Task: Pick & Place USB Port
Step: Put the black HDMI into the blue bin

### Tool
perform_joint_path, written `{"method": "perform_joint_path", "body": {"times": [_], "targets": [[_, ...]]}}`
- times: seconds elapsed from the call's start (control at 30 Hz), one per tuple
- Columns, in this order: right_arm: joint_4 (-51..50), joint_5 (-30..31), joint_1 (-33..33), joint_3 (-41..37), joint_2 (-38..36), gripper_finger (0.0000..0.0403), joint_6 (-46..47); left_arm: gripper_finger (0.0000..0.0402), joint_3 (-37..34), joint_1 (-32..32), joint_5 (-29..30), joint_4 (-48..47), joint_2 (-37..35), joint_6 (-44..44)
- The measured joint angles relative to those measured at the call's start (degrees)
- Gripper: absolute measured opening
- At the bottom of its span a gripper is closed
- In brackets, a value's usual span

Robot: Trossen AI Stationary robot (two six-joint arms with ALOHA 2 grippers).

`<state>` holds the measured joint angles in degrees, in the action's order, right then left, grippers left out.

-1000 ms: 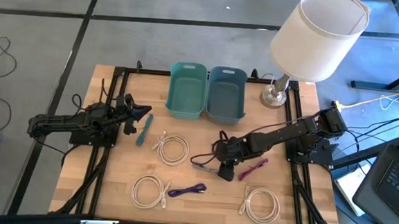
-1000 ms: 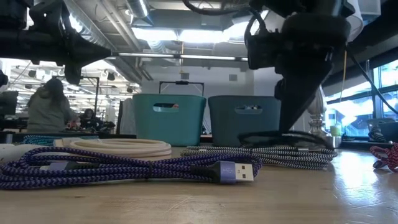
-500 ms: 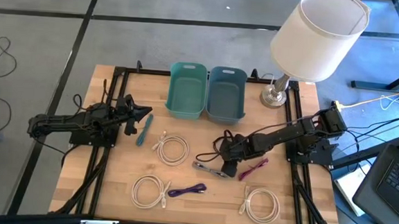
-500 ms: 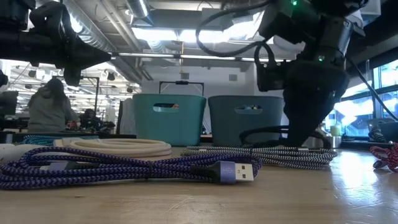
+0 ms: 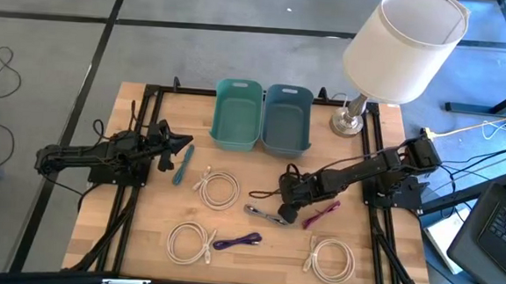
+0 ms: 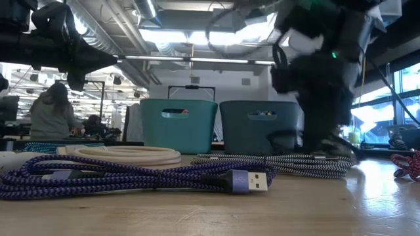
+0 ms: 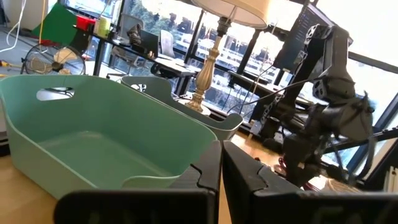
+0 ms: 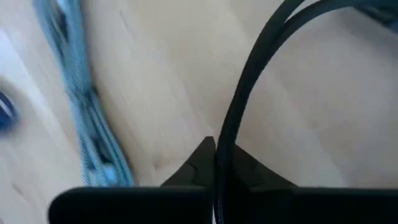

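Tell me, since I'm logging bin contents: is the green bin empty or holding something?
Empty. The green bin shows only its bare floor from above and in the left wrist view.

A lamp (image 5: 397, 54) with a white shade stands at the table's far right corner, its metal base (image 5: 347, 123) on the wood. A laptop (image 5: 501, 226) sits off the table's right edge. In the room beyond, a person (image 6: 51, 111) sits far left.

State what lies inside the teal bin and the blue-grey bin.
The high view shows the teal bin and the blue-grey bin both empty; their bare floors show, with nothing covering them.
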<state>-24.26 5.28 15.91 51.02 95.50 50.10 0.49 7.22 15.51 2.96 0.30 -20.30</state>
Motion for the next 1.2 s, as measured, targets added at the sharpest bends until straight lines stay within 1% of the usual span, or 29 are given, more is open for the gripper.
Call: {"method": "perform_joint_path", "body": {"times": [0.1, 0.17, 0.23, 0.3, 0.37, 0.4, 0.43, 0.47, 0.57, 0.67, 0.7, 0.83, 0.93, 1.0, 1.07, 1.13, 1.2], "targets": [[-4.1, 6.6, 1.2, 3.8, -2.8, 0.0008, 1.6, 0.0006, 0.0, 0.0, 0.0, 0.0, 0.0, 0.0], [-10.1, 11.5, 1.9, 8.0, -4.9, 0.0008, 3.1, 0.0006, 0.0, 0.0, 0.0, 0.0, 0.0, 0.0], [-17.7, 17.1, 2.8, 13.7, -6.8, 0.0007, 3.5, 0.0006, 0.0, 0.0, 0.0, 0.0, 0.0, 0.0], [-23.7, 23.7, 3.6, 20.1, -8.2, 0.0007, 1.1, 0.0006, 0.0, 0.0, 0.0, -0.1, 0.0, 0.1], [-27.6, 30.0, 3.2, 25.6, -8.6, 0.0007, -3.2, 0.0006, 0.0, 0.0, 0.4, -0.1, 0.0, 0.1], [-28.8, 31.8, 2.3, 27.8, -8.5, 0.0007, -5.8, 0.0006, 0.0, 0.0, 0.7, -0.1, 0.0, 0.1], [-28.9, 32.4, 0.9, 29.3, -8.5, 0.0007, -8.4, 0.0006, 0.0, 0.0, 1.1, -0.1, 0.0, 0.1], [-28.3, 31.8, -1.1, 30.1, -8.5, 0.0007, -10.8, 0.0006, 0.0, 0.0, 1.4, -0.1, 0.0, 0.1], [-24.7, 24.7, -7.7, 30.4, -8.3, 0.0007, -17.2, 0.0006, 0.0, 0.0, 1.3, -0.1, 0.0, 0.1], [-20.9, 20.5, -13.6, 30.4, -8.3, 0.0007, -22.1, 0.0006, 0.0, 0.0, 1.0, -0.1, 0.0, 0.1], [-18.9, 17.6, -15.6, 30.4, -8.3, 0.0007, -23.3, 0.0006, 0.0, 0.0, 1.0, -0.1, 0.0, 0.1], [-9.5, 2.5, -23.5, 30.1, -8.3, 0.0007, -27.8, 0.0006, 0.0, 0.0, 1.0, -0.1, 0.0, 0.2], [-4.4, -7.0, -28.5, 28.5, -8.0, 0.0007, -29.3, 0.0006, 0.0, 0.0, 1.0, -0.1, 0.0, 2.0], [-2.0, -12.6, -31.6, 26.6, -8.0, 0.0007, -28.6, 0.0006, 0.0, 0.0, 1.0, -0.1, 0.0, 2.8], [0.7, -16.2, -33.8, 24.3, -8.0, 0.0007, -27.5, 0.0006, 0.0, 0.0, 1.0, -0.1, 0.1, 3.0], [4.2, -18.3, -35.1, 21.5, -8.0, 0.0007, -26.5, 0.0006, 0.0, 0.0, 1.0, -0.1, 0.1, 3.1], [9.2, -21.4, -36.2, 18.4, -7.9, 0.0007, -25.4, 0.0006, 0.0, 0.0, 1.2, -0.1, 0.1, 3.1]]}}
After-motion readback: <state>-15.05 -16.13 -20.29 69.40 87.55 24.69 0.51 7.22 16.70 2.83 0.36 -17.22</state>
